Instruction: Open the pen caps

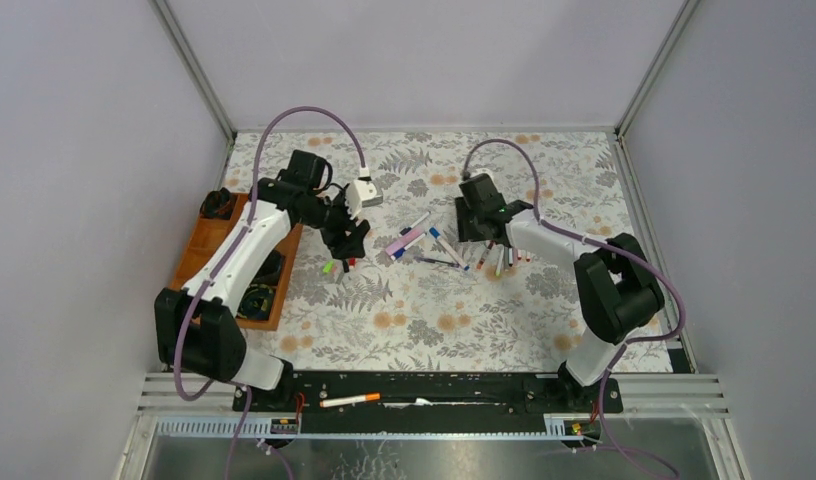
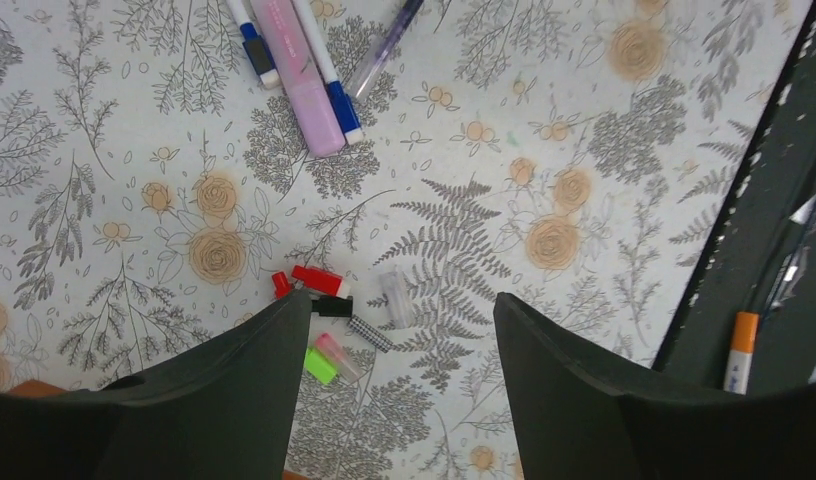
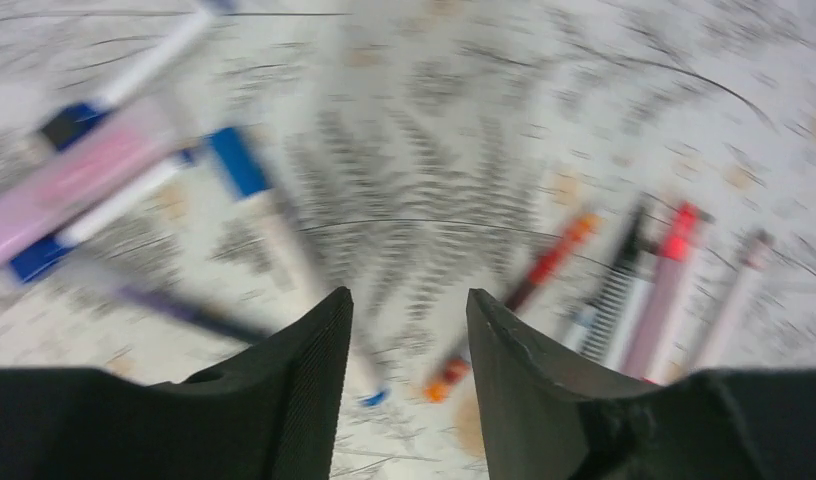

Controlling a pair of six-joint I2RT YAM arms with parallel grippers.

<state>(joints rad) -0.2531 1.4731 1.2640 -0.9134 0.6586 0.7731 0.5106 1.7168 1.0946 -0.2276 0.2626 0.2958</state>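
Pen caps (image 2: 321,281) by left claw (image 2: 401,298), mid-table (image 2: 604,110)

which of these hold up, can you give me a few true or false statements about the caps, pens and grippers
1. The left gripper is open, with nothing between its fingers. True.
2. The pink highlighter lies in the wooden tray. False: it lies on the table among other pens.
3. A red cap and a green cap lie loose on the table. True.
4. The right gripper is shut on a pen. False: its jaws stand apart.
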